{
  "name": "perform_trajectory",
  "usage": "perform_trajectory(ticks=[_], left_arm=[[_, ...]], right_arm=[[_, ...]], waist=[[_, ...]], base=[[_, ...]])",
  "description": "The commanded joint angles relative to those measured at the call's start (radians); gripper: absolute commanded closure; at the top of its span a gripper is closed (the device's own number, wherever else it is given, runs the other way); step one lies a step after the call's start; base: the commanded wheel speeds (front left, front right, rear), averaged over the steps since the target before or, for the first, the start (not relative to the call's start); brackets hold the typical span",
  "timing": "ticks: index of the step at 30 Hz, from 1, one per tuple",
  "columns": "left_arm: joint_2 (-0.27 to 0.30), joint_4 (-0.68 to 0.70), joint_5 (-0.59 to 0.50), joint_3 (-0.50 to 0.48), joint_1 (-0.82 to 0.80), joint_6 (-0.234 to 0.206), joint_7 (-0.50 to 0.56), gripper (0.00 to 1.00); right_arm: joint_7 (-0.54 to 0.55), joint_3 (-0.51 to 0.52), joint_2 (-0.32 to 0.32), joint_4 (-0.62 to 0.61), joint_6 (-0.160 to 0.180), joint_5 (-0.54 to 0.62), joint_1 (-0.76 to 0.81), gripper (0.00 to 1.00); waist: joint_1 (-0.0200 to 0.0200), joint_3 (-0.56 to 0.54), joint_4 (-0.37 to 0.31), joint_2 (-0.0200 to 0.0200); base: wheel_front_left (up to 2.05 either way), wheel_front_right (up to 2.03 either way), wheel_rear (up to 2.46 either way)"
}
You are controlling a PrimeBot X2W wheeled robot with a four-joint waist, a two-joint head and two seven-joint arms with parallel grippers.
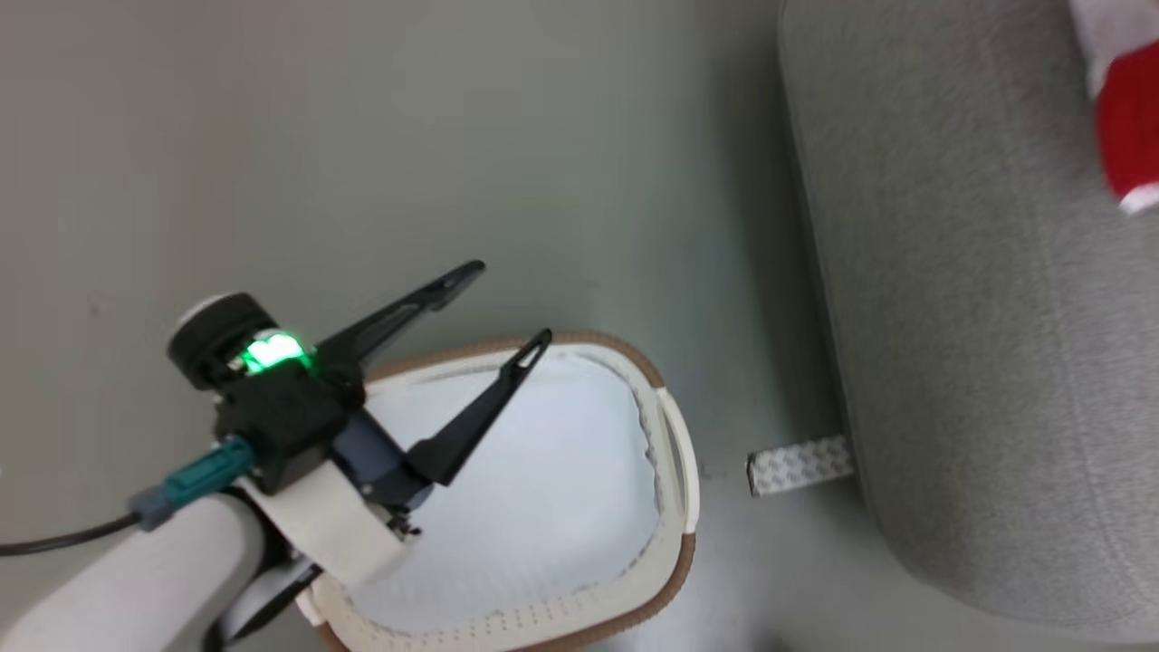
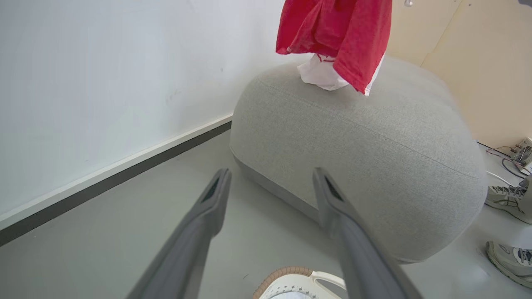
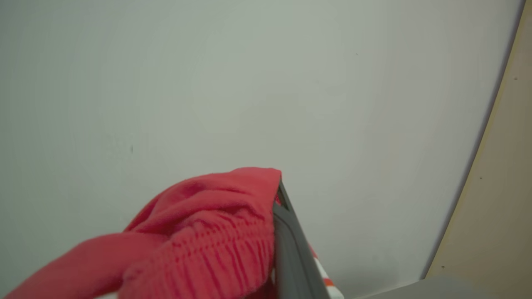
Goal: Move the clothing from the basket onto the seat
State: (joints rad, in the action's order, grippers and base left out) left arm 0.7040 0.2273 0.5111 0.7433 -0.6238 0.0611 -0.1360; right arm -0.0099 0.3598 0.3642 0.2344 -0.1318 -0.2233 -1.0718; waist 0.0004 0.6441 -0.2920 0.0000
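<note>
Two dark fingers of the left gripper (image 1: 509, 302) are spread wide with nothing between them in the head view, at the lower left of the frame. They point up and to the right, above the far part of the laundry basket (image 1: 679, 471). The basket sits at the lower centre on the grey floor (image 1: 362, 136). Its inside looks plain white and blurred, so I cannot tell if this is cloth or bare plastic. The grey sofa (image 1: 978, 344) takes the right side, apart from the basket. The red sports garment (image 1: 1127, 127) is at the upper right edge, over the sofa and well apart from the left gripper.

From the left wrist view, the left gripper (image 2: 270, 172) is wide and empty, and the tan basket rim (image 2: 286, 272) shows at the bottom between the fingers. The sofa (image 2: 353, 145) is in the centre. The garment (image 2: 336, 33) hangs at the top centre, and its white lower part touches the top of the sofa. Two sport shoes (image 2: 507, 199) stand at the right edge.

From the right wrist view, the right gripper (image 3: 277, 195) holds the garment (image 3: 208, 232) at the lower centre. The red fabric bunches against one dark finger and covers the other.
</note>
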Motion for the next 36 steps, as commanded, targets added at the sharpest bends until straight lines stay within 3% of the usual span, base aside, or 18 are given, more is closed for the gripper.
perform_trajectory(ticks=[1,6,14,21,22,24,25,32,36], left_arm=[[0.024,0.013,0.001,-0.012,-0.004,-0.005,0.003,0.0],[0.062,0.04,0.01,-0.033,0.008,-0.008,-0.003,0.0],[0.084,0.057,0.019,-0.041,0.029,-0.018,-0.017,0.0],[0.096,0.05,0.025,-0.042,0.044,-0.022,-0.025,0.0],[0.094,0.049,0.027,-0.041,0.045,-0.023,-0.027,0.0],[0.084,0.045,0.03,-0.036,0.049,-0.025,-0.03,0.0],[0.079,0.041,0.031,-0.033,0.051,-0.025,-0.033,0.0],[0.015,-0.018,0.044,-0.005,0.066,-0.031,-0.058,0.0],[-0.033,-0.071,0.055,0.011,0.085,-0.037,-0.077,0.0]], right_arm=[[0.011,0.019,0.008,-0.015,0.002,0.027,-0.024,1.0],[0.065,0.061,0.006,-0.025,0.002,0.112,0.012,1.0],[0.194,0.134,-0.101,0.101,0.002,0.249,0.192,1.0],[0.24,0.137,-0.135,0.161,0.002,0.321,0.242,1.0],[0.244,0.137,-0.138,0.159,0.002,0.331,0.242,0.93],[0.256,0.127,-0.137,0.151,0.002,0.348,0.244,0.49],[0.266,0.121,-0.135,0.146,0.002,0.352,0.245,0.01],[0.364,0.016,-0.069,0.137,0.002,0.357,0.33,0.0],[0.41,-0.081,-0.009,0.136,0.002,0.294,0.412,0.0]], waist=[[-0.0004,0.088,-0.003,0.0],[-0.0004,0.129,-0.006,0.0],[-0.0004,0.155,0.002,0.0],[-0.0004,0.137,0.004,0.0],[-0.0004,0.129,0.003,0.0],[-0.0004,0.109,0.0,0.0],[-0.0004,0.097,-0.002,0.0],[-0.0004,-0.042,-0.012,0.0],[-0.0004,-0.146,-0.02,0.0]], base=[[0.0,0.0,0.0],[0.0,0.0,0.0],[0.0,0.0,0.0],[0.0,0.0,0.0],[0.0,0.0,0.0],[0.0,0.0,0.0],[0.0,0.0,0.0],[0.0,0.0,0.0],[0.0,0.0,0.0]])
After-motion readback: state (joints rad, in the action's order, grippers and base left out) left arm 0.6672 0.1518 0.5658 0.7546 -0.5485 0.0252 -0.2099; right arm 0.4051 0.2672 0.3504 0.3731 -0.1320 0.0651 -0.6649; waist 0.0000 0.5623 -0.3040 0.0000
